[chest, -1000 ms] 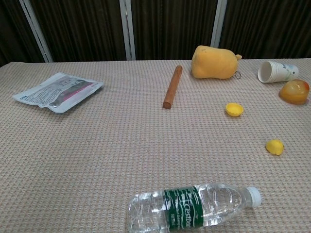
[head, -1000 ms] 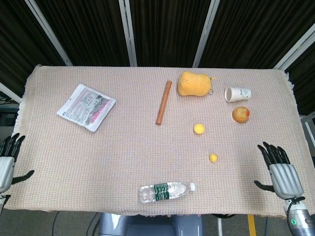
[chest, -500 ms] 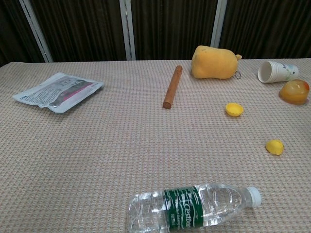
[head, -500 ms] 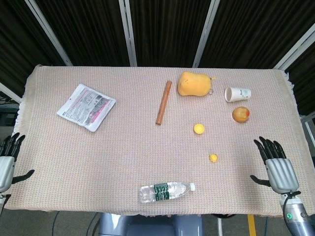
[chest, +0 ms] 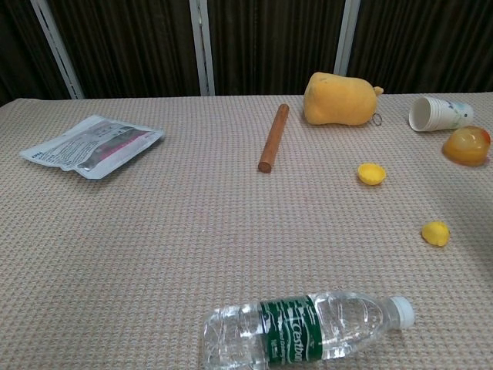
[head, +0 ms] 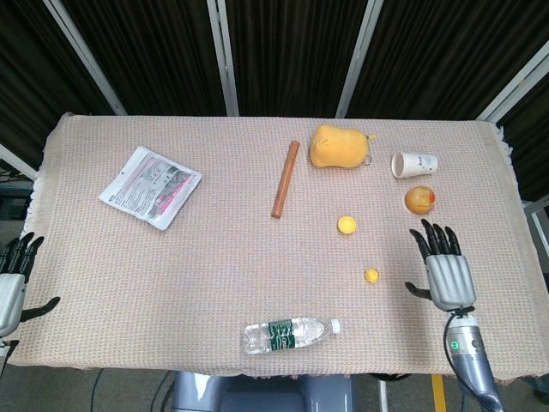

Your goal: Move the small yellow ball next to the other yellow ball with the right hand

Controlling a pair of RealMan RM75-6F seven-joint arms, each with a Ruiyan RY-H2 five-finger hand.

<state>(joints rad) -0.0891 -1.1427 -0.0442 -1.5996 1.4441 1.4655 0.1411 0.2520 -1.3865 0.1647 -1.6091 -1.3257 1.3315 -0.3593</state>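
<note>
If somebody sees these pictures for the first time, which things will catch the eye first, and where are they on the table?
The big yellow plush toy at the far edge stands out, with a wooden stick beside it. Nearer lie two yellow balls, the larger ball and the small ball, apart from each other. The right hand hovers open just right of the small ball, and a water bottle lies on its side at the near edge.

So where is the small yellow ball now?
In the head view, the small yellow ball lies on the table's right side, between the water bottle and the larger yellow ball, left of the right hand.
</note>
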